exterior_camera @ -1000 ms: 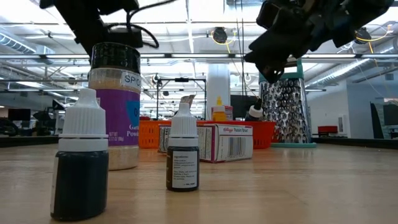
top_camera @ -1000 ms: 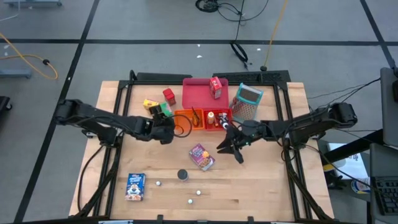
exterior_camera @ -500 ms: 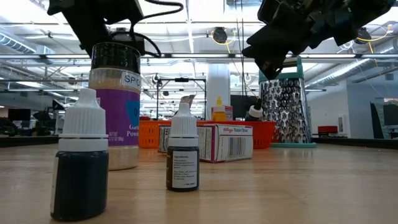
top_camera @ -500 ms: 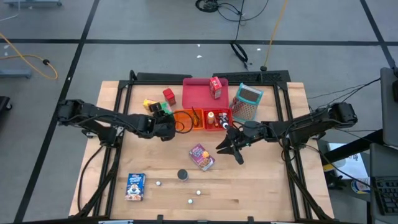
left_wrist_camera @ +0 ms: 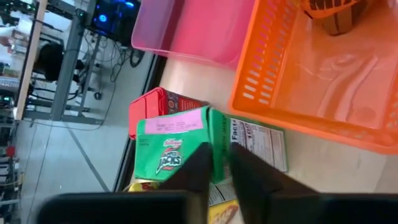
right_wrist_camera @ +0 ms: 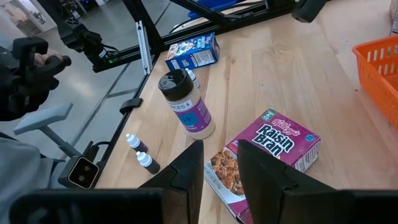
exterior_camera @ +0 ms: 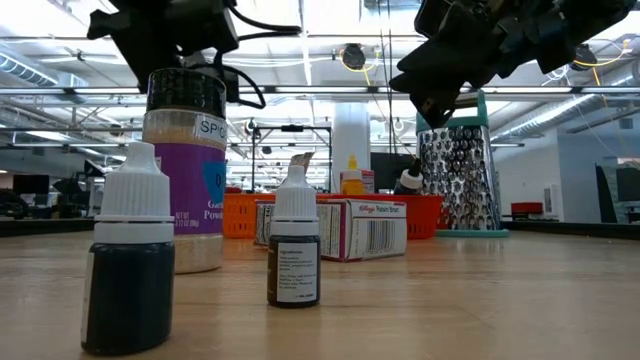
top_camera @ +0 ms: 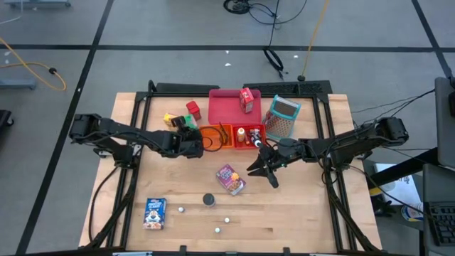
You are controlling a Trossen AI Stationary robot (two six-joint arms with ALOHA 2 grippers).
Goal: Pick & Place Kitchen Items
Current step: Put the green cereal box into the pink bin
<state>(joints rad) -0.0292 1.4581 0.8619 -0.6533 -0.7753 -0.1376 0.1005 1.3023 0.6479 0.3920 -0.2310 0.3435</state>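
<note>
**Left gripper** (left_wrist_camera: 214, 171): we see it by the orange bin's (top_camera: 213, 136) left end, over the cluster of boxes at the table's back left. In its wrist view the fingers stand close together with only a narrow gap, right above the green box (left_wrist_camera: 171, 152); we cannot tell whether they already pinch the box edge.

**Green box**: lies flat on the table just beside the orange bin, touching a red box (left_wrist_camera: 158, 106) behind it, with a yellow box (top_camera: 170, 119) alongside. We judge this the item in hand.

**Right gripper** (right_wrist_camera: 217, 165): it hangs above the table in front of the red bin (top_camera: 249, 135), to the right of the purple box (right_wrist_camera: 264, 155). Its jaws are a little apart and hold nothing.

**Other items**: spice jar (right_wrist_camera: 186, 102) and blue box (right_wrist_camera: 193, 53) toward the front; three small white-capped bottles (right_wrist_camera: 142, 152) nearby. Grater (top_camera: 281, 117) and pink tray (top_camera: 224, 110) at the back.

**Handling note**: we advise seating the fingers across the green box's thin side, well onto the cardboard and not on its corner, since neighbours crowd it. We lift straight up before any sideways travel, so the red box and the bin wall are not dragged. A light squeeze suffices; the carton will likely dent.
</note>
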